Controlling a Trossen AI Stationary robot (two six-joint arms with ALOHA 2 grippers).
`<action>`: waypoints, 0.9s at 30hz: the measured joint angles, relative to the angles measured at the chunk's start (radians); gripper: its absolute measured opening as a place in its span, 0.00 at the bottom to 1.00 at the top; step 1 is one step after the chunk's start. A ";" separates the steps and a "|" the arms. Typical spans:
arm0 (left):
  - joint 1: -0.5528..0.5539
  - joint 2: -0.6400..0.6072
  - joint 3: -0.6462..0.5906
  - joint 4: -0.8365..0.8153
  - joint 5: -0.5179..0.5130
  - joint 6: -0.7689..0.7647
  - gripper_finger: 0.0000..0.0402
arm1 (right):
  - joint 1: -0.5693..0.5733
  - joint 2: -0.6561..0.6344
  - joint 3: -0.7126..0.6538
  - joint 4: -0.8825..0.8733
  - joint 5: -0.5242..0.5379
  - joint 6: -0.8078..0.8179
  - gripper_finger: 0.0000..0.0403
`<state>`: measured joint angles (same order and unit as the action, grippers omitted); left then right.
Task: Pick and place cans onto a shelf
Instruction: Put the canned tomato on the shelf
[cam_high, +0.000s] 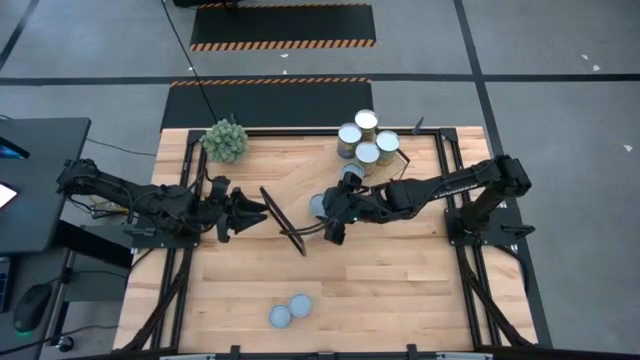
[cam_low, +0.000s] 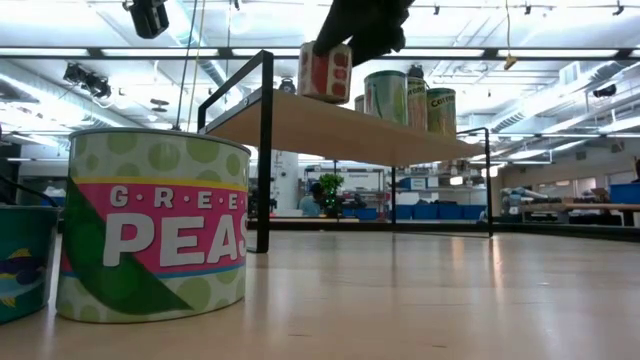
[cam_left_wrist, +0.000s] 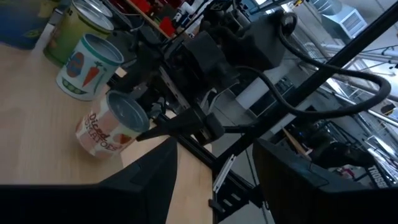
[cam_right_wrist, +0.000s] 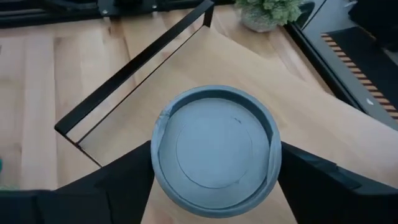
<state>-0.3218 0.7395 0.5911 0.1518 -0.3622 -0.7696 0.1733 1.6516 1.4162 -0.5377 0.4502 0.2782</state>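
Observation:
The shelf (cam_low: 330, 125), a light-wood plank on black end frames (cam_high: 285, 222), stands slanting across the table's middle. Several cans (cam_high: 366, 140) stand on its far right part, also seen in the low view (cam_low: 385, 97). My right gripper (cam_high: 330, 208) is opening around a red-and-white can with a blue-grey top (cam_right_wrist: 214, 149), over the shelf's left end. My left gripper (cam_high: 258, 212) is open beside that end frame, its fingers (cam_left_wrist: 143, 180) pointing at the frame bar. Two more cans (cam_high: 290, 310) stand near the table's front edge. My right gripper has the can's side wall (cam_right_wrist: 273, 155) between its two fingers, one on each side, just below the top rim. The fingers reach in slanting down from the table's right side. The can (cam_low: 326, 72) is tilted at the shelf's left end; whether its bottom rests on the plank I cannot tell.
A green plant ball (cam_high: 225, 140) sits at the table's far left. A green peas can (cam_low: 150, 225) and a teal can (cam_low: 20, 262) stand close to the low camera. Black rails (cam_high: 455, 250) run along the table's sides. Bare wood lies between the shelf and the front edge.

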 joint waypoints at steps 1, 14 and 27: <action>0.000 0.000 0.000 -0.004 0.002 0.000 0.54 | -0.004 0.000 0.000 0.000 -0.003 -0.006 0.82; 0.000 0.000 0.000 -0.027 0.008 -0.001 0.54 | -0.026 0.000 0.000 0.042 0.022 -0.124 0.88; 0.062 0.100 0.002 -0.048 0.090 -0.062 0.54 | 0.032 -0.004 0.296 -0.184 0.156 -0.169 0.88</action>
<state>-0.2594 0.8390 0.5930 0.1036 -0.2724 -0.8315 0.2055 1.6478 1.7122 -0.7215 0.6060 0.1089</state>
